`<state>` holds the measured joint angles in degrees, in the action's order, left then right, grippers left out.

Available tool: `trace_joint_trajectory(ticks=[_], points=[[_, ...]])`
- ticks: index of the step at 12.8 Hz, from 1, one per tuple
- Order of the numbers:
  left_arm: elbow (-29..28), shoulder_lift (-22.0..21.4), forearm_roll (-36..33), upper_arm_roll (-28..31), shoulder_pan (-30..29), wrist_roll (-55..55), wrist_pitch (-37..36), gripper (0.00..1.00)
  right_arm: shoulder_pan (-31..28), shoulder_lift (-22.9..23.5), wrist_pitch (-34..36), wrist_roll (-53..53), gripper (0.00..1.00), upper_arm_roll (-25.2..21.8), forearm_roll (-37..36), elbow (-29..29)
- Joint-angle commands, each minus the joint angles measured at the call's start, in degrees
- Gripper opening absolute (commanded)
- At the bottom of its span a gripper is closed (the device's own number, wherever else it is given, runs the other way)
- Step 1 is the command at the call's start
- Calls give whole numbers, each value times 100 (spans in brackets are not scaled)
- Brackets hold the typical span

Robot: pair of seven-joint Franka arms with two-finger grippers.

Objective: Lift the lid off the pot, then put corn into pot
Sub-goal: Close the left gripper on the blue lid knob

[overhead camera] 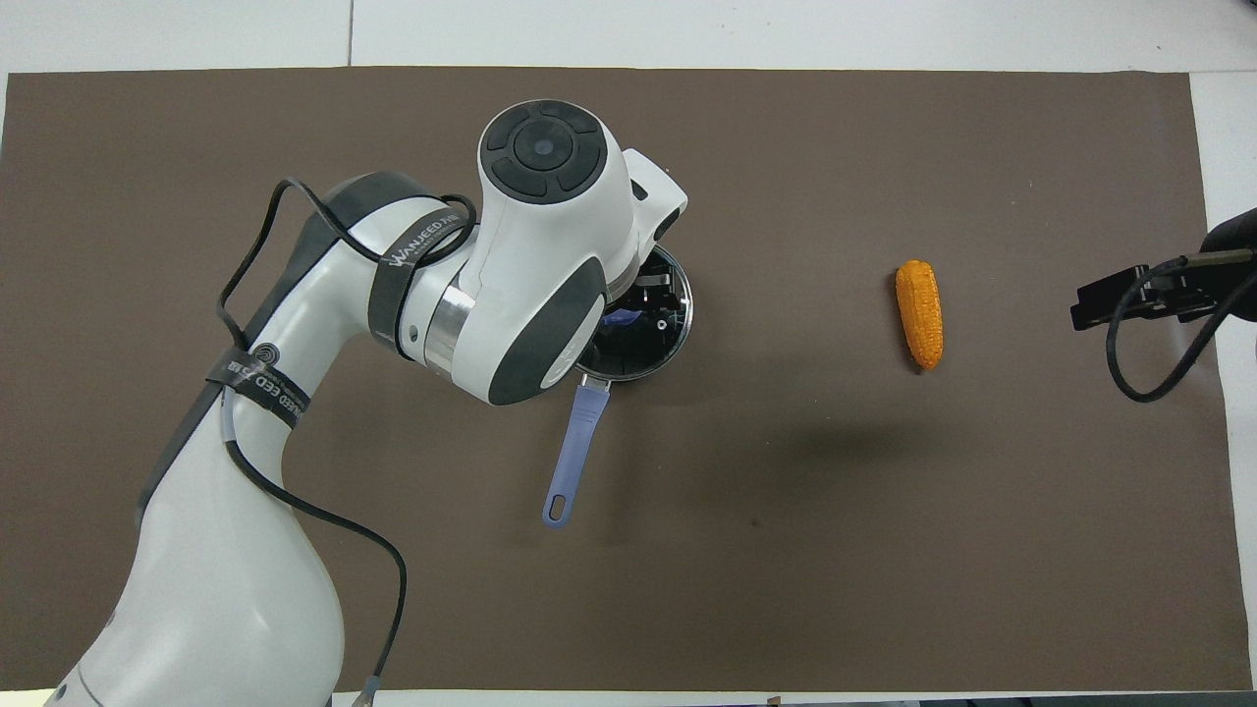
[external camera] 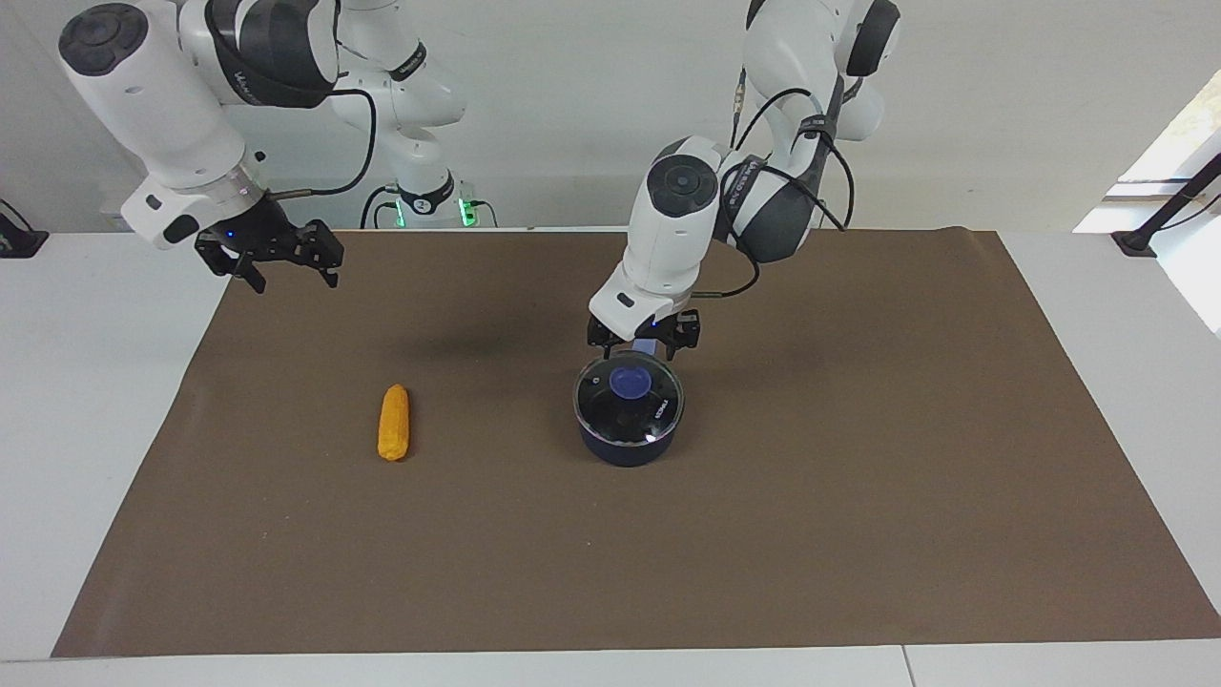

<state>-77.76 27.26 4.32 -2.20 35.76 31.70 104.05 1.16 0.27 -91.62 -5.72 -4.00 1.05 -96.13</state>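
The dark navy pot (external camera: pixel 625 450) stands mid-mat with the glass lid (external camera: pixel 658 408) on it, blue knob (external camera: pixel 631 383) on top. Its blue handle (overhead camera: pixel 574 447) points toward the robots. My left gripper (external camera: pixel 643 347) hangs just over the lid, a little above the knob, jaws open and empty; in the overhead view the wrist covers most of the lid (overhead camera: pixel 673 329). The orange-yellow corn (external camera: pixel 394 422) lies on the mat toward the right arm's end, also in the overhead view (overhead camera: pixel 920 312). My right gripper (external camera: pixel 291 272) waits raised over the mat's edge, open and empty.
A brown mat (external camera: pixel 858 477) covers the table; white tabletop (external camera: pixel 86 429) shows around it. Bare mat lies between the pot and the corn.
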Motion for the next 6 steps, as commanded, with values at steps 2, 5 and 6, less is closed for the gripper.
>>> trace_joint_trajectory(ticks=[2,5,6], points=[[278,358,-256,97,115,117,159,100,-64,-97,-49,-96,100,31,53,-99],[279,376,-247,89,115,117,273,100,-72,-97,-49,-96,100,31,53,-99],[270,402,-247,88,115,117,309,100,-72,-97,-58,-87,100,31,53,-99]])
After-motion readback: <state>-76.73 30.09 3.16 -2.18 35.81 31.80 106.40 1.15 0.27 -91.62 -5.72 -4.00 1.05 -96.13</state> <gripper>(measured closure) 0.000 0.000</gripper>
